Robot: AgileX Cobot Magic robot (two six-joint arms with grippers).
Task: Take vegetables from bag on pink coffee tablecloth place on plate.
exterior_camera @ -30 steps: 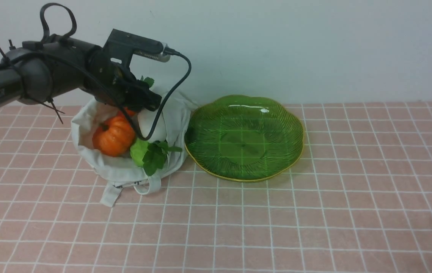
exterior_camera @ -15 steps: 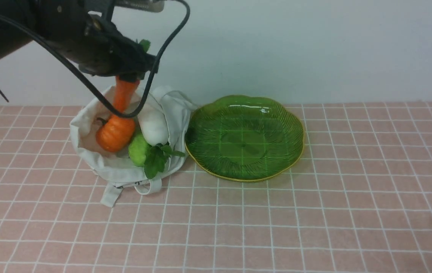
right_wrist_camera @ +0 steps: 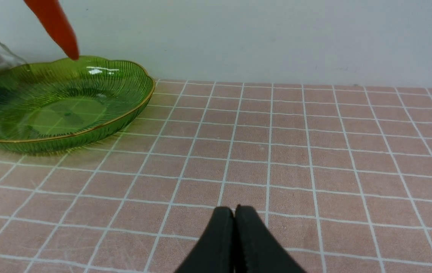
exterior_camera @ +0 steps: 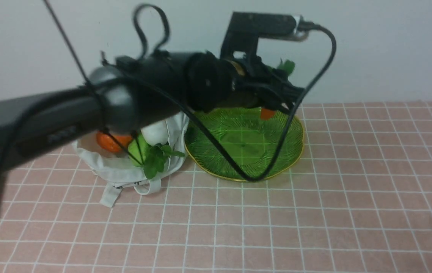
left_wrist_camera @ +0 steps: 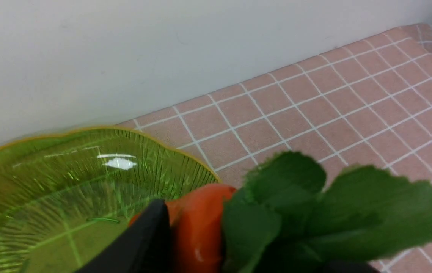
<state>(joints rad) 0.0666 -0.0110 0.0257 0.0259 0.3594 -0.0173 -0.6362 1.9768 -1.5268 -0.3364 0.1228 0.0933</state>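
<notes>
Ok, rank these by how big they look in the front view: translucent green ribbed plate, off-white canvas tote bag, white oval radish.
1. Translucent green ribbed plate and off-white canvas tote bag: about alike, and the black left arm covers part of both, so unranked.
2. White oval radish: clearly smallest.

No legible text; bag (exterior_camera: 124,174) print, left arm (exterior_camera: 60,113) marking too blurred

Soft, even, fairly bright light fills all three views, throwing only faint shadows on the pink tablecloth (exterior_camera: 314,212) and leaving small white glare spots on the far side of the green plate (right_wrist_camera: 68,110). In the front view the left arm (exterior_camera: 49,113) is smeared by motion blur. In the left wrist view the carrot (left_wrist_camera: 197,227) and its leaves (left_wrist_camera: 333,212) sit close to the lens, soft and out of focus.
</notes>
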